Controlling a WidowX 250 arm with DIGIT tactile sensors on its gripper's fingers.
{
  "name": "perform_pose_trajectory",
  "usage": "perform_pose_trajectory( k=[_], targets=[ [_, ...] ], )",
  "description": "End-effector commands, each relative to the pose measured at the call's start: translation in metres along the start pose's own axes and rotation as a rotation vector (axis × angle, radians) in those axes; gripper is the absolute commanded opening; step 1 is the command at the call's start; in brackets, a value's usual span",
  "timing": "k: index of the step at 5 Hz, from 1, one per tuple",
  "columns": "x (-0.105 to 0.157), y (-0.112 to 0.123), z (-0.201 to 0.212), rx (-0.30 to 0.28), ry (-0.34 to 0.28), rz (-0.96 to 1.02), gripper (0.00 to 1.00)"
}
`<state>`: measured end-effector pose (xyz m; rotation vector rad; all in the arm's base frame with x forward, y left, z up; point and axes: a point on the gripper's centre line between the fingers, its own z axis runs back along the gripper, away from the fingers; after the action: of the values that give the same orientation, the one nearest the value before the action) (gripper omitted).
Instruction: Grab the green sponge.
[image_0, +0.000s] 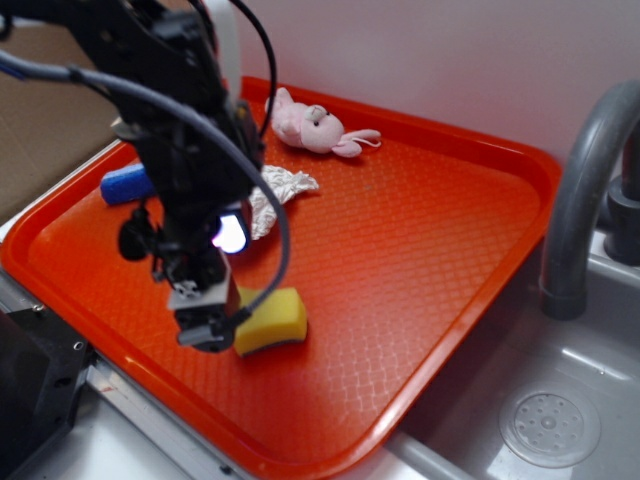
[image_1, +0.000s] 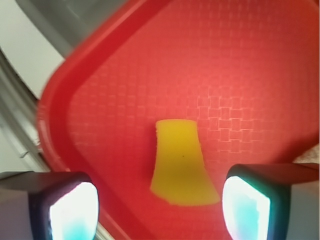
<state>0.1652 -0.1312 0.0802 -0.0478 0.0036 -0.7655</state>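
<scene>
Four loose things lie on the orange tray (image_0: 420, 240) in our exterior view: the yellow sponge (image_0: 272, 320), a blue block (image_0: 125, 186), a white cloth wad (image_0: 275, 195) and a pink plush rabbit (image_0: 315, 128). We see the sponge toward the tray's six o'clock side, yellow face up with a thin dark layer along its lower edge, flat on the textured tray floor. Our gripper (image_0: 208, 325) hangs right over the sponge's nine o'clock end, the black arm covering part of it, so from outside we cannot tell whether the fingers touch the foam.

From our wrist view the sponge (image_1: 181, 165) appears as a yellow wedge between the two glowing pads (image_1: 74, 210), nearer the pad at four o'clock than the one at eight o'clock. Red tray shows on both sides of the sponge, so the fingers stand spread and clear of the foam, closed on nothing. The tray's rounded corner (image_1: 55, 95) curves past at ten o'clock in that view, with grey sink metal beyond it.

The blue block sits at the tray's nine o'clock edge, partly behind the arm. The cloth wad lies just beyond the arm, near the tray's middle, and the rabbit rests at twelve o'clock by the far rim. At three o'clock of the tray stand a grey faucet (image_0: 585, 190) and the sink basin (image_0: 560, 400) with its round drain
</scene>
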Motion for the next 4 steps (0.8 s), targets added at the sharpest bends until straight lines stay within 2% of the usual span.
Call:
perform_pose_trajectory(
  k=[1,2,3,4],
  targets=[
    [0.006,-0.003,-0.034,0.024,0.072,-0.029,1.00],
    [0.009,-0.005,-0.048,0.028,0.119,-0.036,1.00],
    [0.007,-0.002,-0.055,0.049,0.153,-0.025,0.95],
    [0.006,-0.002,-0.049,0.060,0.137,-0.016,0.00]
  ],
)
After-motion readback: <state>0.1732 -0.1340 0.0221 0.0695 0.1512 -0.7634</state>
